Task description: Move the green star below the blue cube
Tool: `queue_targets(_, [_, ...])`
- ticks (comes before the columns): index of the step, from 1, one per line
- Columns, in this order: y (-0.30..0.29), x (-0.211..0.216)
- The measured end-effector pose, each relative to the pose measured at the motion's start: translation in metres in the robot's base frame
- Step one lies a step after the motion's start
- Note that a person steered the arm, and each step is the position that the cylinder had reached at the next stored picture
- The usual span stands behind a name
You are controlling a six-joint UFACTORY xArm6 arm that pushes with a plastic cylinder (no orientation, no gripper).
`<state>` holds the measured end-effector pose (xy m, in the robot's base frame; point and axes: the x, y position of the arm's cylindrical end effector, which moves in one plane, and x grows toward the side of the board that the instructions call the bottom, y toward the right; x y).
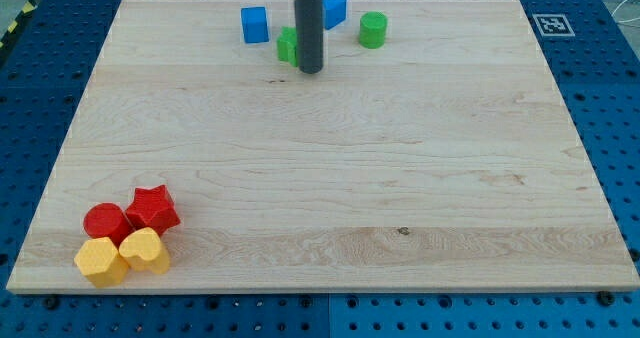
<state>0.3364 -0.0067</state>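
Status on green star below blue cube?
Done: my tip has reached the green star, touching or nearly touching its right side. In hand: star sits right of the blue cube, slightly lower, rod partly covering it. Left: push it toward the view's left and bottom until it's under the cube.

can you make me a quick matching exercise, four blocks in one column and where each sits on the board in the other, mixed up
Blocks:
1. blue cube
2. green cylinder
3. red star
4. green star

Places:
A. view's bottom left, in the red and yellow cluster
B. partly hidden behind my tip
C. view's top, left of the rod
D. view's top, right of the rod

Pairs: 1-C, 2-D, 3-A, 4-B
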Motion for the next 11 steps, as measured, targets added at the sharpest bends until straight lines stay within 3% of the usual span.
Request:
queue_targets(3, [0.024, -0.036])
queue_targets(8, [-0.045, -0.05])
queue_targets(11, [-0.063, -0.13])
